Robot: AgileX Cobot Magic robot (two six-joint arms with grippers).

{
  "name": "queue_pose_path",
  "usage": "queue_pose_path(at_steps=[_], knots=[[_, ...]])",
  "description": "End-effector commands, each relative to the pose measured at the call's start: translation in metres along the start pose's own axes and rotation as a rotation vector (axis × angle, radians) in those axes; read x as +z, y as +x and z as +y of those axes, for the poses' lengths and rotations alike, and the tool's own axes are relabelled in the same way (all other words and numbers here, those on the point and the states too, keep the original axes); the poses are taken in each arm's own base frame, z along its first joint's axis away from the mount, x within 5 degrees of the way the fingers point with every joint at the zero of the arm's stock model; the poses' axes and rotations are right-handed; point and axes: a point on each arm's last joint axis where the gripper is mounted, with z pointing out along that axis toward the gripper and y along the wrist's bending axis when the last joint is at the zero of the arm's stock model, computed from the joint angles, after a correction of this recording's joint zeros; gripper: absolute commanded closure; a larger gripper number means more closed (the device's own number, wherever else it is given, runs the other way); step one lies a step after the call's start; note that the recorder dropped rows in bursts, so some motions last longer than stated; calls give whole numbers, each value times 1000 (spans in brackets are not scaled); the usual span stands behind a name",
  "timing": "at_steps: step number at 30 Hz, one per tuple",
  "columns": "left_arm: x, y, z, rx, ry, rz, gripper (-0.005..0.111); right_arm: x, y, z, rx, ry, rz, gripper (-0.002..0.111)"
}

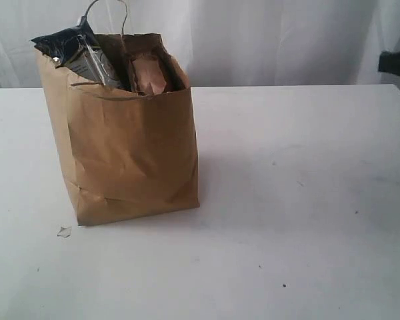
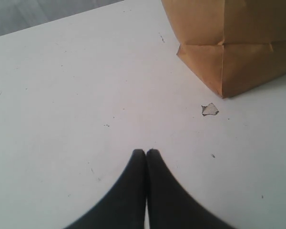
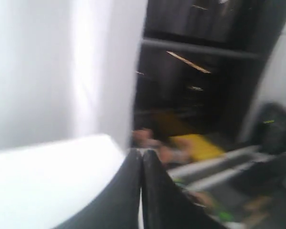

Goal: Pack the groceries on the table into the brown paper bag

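The white table is matte and plain, dotted with small dark specks and faint scuffs. The brown paper bag stands upright on the table's left part, its sides creased and its rim ragged. A long dark-blue packet juts out of the bag's left corner at a tilt. A brown-red pouch shows just inside the rim beside it. A small white scrap lies on the table near the bag's front-left corner, not touching it.

A white curtain hangs behind the table. A dark shape cuts in at the right edge, with too little showing to name it.

The left gripper is over bare tabletop near the scrap, its jaws pressed together on nothing. The right gripper, in a blurred view, is by a table corner, its jaws likewise together and empty. Beyond it are dark shelving and something yellow low down.
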Motion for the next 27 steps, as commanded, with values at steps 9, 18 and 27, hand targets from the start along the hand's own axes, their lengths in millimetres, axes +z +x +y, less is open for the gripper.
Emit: queue_pose_path(at_steps=[9,18,27], knots=[[0,1,-1,-8,10,-2,107,-17,16,-14,602,-704,-164,108],[0,1,-1,-8,10,-2,107,-74,-21,-70,-218,-514,-342,108],[0,1,-1,-8,10,-2,107,-158,-6,-124,-278,-528,-152,108]])
